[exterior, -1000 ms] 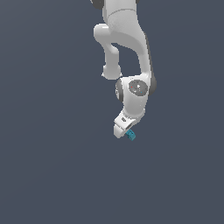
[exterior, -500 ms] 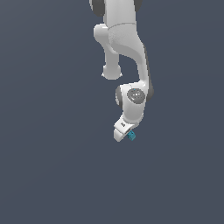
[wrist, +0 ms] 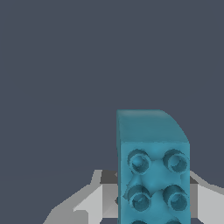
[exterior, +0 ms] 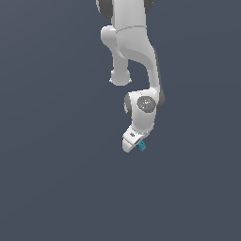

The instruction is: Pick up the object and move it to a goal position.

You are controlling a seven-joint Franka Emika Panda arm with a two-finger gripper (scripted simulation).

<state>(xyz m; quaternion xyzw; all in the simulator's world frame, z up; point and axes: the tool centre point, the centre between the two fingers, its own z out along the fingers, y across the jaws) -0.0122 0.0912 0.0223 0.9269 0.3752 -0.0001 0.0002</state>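
— Teal studded brick [exterior: 141,146], where is it sitting?
— Lower centre of the exterior frame, the gripper [exterior: 136,143] clamping it. Probably light, rigid, slick plastic; flat sides are offering the surest hold.

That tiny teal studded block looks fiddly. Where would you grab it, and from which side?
Grip the teal studded block across its two long flat sides, coming along its length from one short end. Those sides are smooth and parallel, while the studded face gives pads nothing flat. In the wrist view the end effector seems to flank it this way; its fingers are plainly visible.
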